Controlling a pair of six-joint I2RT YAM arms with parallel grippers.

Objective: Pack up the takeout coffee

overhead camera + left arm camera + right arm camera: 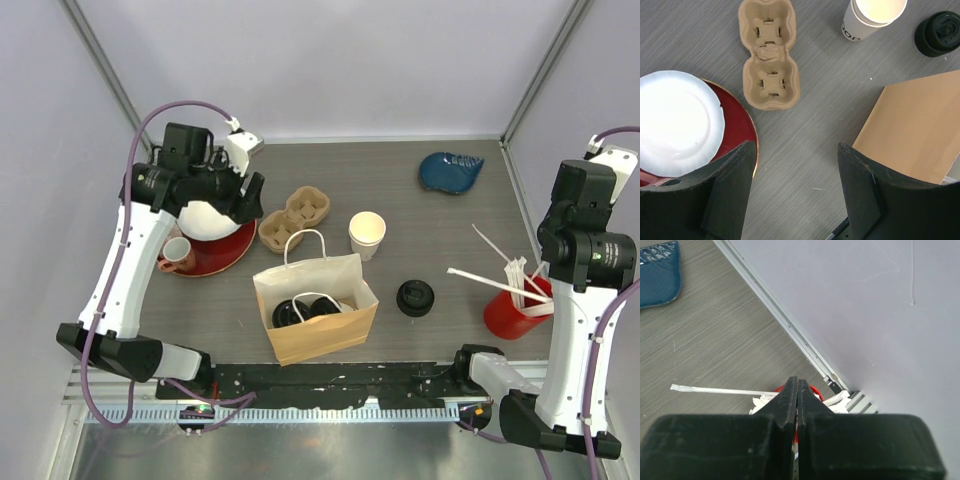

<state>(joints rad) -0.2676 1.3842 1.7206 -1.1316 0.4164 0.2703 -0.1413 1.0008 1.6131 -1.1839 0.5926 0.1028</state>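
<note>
Looking down from overhead on a grey bench (440,240) with a robot arm at each side. Seeing a brown paper bag (320,335) standing open at lower centre of the frame and holding the takeout coffee inside: one lidded cup (289,313) towards the left and a second lidded cup (326,306) just beside it on the right, showing only their round black lids beneath the white handles.

Finding a stack of black lids (415,298) just right of the bag, and an open white paper cup (367,235) above the bag, apart from it. Spotting a cardboard cup carrier (295,217) up and left of the bag, lying just beside a red plate (225,255) bearing a white paper plate (677,120) and a small mug (178,255). Noting a blue dish (450,170) at upper right and a red cup (515,310) stuffed with wrapped straws at the right edge.

Viewing the left gripper (795,150) hanging above bare bench at upper left, between the red plate and the bag, spreading its fingers (730,190) wide and gripping nothing. Viewing the right gripper (797,385) at far right, poised above the red cup, pressing its fingers together.
</note>
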